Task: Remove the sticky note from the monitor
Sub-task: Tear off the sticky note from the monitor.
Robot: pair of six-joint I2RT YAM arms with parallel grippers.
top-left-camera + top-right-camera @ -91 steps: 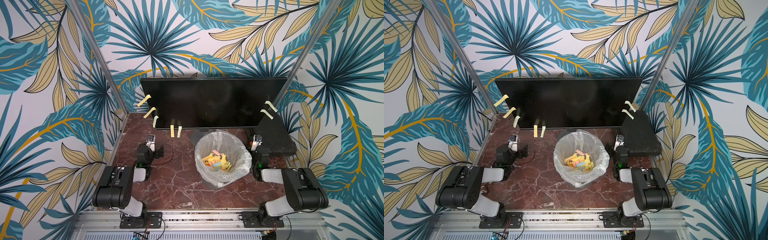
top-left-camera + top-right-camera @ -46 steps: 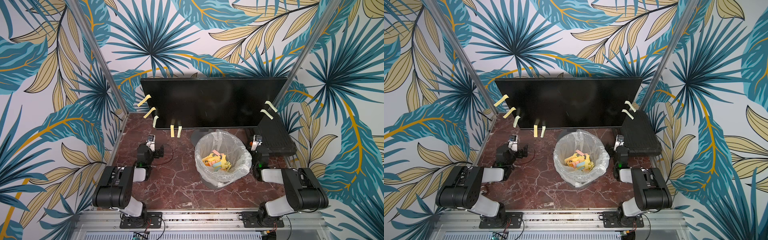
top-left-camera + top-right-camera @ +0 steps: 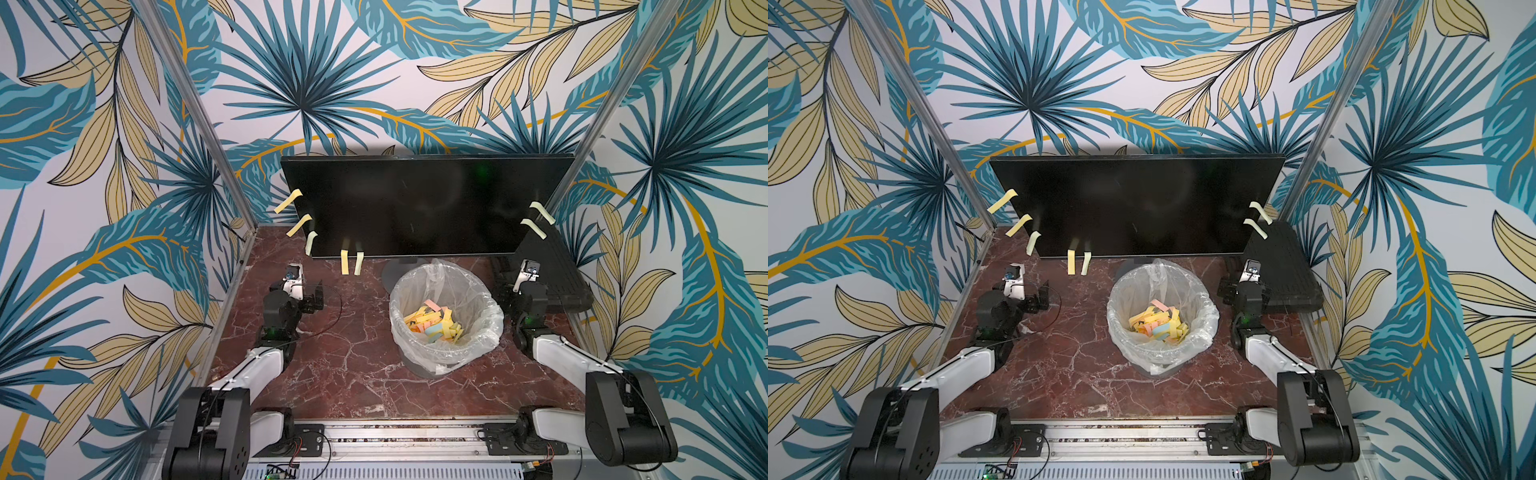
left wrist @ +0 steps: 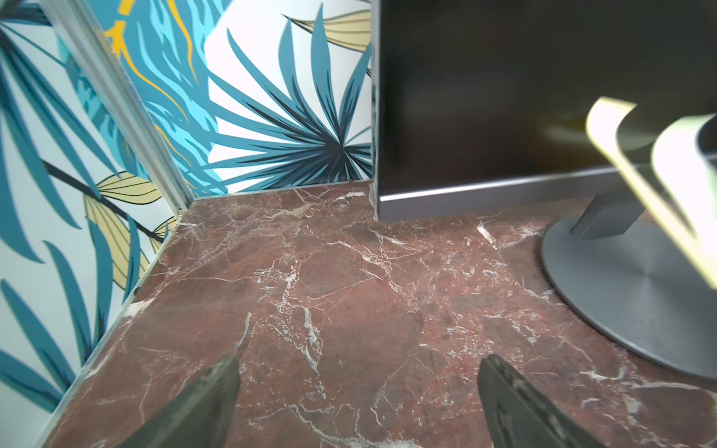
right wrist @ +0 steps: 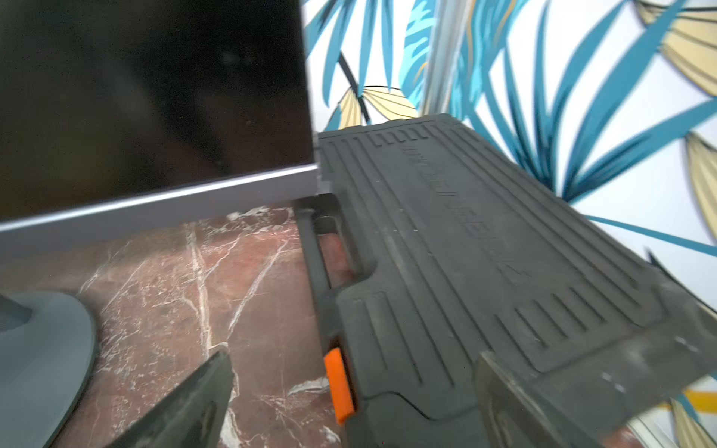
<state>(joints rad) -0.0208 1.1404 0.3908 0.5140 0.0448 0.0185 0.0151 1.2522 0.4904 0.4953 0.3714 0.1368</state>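
Observation:
The monitor [image 3: 415,203] [image 3: 1133,203] stands at the back on a round grey base [image 4: 620,294]. Several yellow sticky notes hang from it: three on its left edge [image 3: 288,200], two on its bottom edge [image 3: 344,262] and two on its right edge [image 3: 542,212]. My left gripper [image 3: 297,286] [image 4: 359,360] is open and empty, well above the table in front of the monitor's lower left corner; two curled sticky notes [image 4: 620,155] show in its wrist view. My right gripper [image 3: 523,286] [image 5: 353,358] is open and empty beside the monitor's lower right corner.
A bin lined with clear plastic [image 3: 415,353] [image 3: 1121,328] stands mid-table, holding several coloured paper strips. A ribbed black case [image 3: 557,278] [image 5: 485,252] with an orange latch [image 5: 339,384] lies at the right wall, close to my right gripper. Patterned walls enclose three sides.

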